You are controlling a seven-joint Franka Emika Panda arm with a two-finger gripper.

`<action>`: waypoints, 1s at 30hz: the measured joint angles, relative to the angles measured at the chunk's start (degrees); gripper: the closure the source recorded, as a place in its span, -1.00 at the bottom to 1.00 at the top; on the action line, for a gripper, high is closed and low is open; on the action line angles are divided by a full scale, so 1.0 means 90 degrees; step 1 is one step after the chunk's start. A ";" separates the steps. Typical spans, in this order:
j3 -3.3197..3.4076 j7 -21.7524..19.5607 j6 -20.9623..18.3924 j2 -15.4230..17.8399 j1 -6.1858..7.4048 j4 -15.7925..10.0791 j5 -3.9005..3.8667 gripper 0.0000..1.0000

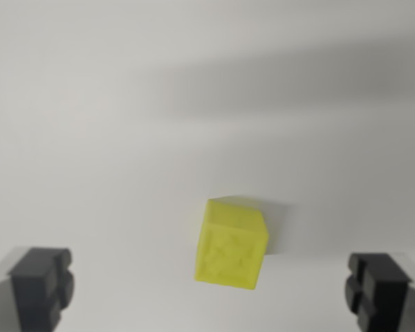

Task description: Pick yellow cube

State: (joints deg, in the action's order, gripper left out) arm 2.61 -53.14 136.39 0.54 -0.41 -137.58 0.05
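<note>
A small translucent yellow cube rests on a plain white surface, slightly right of the wrist view's centre and turned a little so one corner edge faces me. My gripper is open, with one dark finger pad at the wrist view's left and the other at the right. The cube lies between the lines of the two fingers, nearer the right one, and touches neither. Nothing is held.
The white surface fills the whole view. A broad soft shadow crosses the upper right.
</note>
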 joint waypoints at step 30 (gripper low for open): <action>0.0000 -0.0484 0.1609 -0.0259 -0.0001 -0.1317 0.0016 -1.00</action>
State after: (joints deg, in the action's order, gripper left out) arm 2.61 -57.50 150.87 -1.79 -0.42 -149.43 0.19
